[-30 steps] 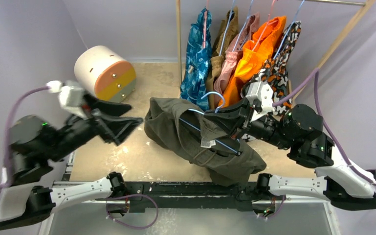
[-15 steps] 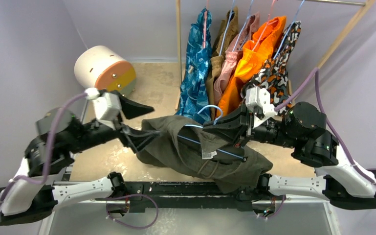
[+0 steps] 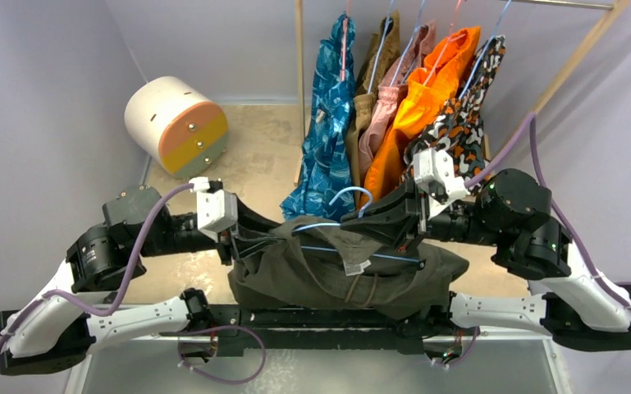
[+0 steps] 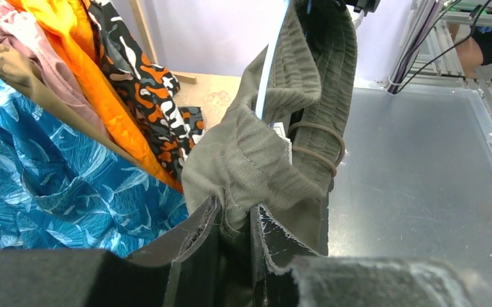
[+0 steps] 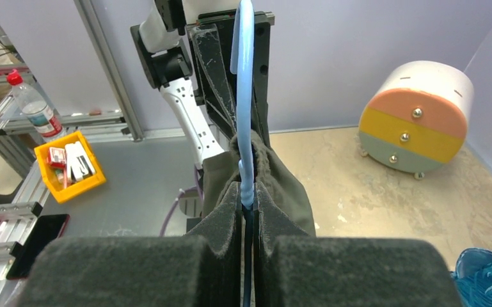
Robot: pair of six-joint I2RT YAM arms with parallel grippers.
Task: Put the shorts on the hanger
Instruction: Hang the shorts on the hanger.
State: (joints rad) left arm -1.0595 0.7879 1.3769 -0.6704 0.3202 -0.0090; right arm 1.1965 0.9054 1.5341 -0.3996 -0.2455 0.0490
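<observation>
The shorts (image 4: pixel 262 153) drape mostly over the hanger (image 5: pixel 246 96); right gripper (image 5: pixel 248 192) jaws clamp its wire, left gripper (image 4: pixel 235 220) jaws pinch fabric; evening out remains

Both the left claw (image 3: pixel 275 240) and the right claw (image 3: pixel 353 222) were black. Between them, the shorts (image 3: pixel 312 275) were plain dark olive with a white tag (image 3: pixel 353 267), and the hanger (image 5: pixel 246 96) was light blue. Beyond the right claw hung a blue garment (image 3: pixel 328 123) with a paler print, a tan garment (image 3: pixel 375 74), a pink garment (image 3: pixel 394 90), an orange garment (image 3: pixel 431 82) and a black-white-orange blotched garment (image 3: pixel 468 115). Beyond the left claw, the drum (image 3: pixel 172 111) was cream, peach and yellow.
</observation>
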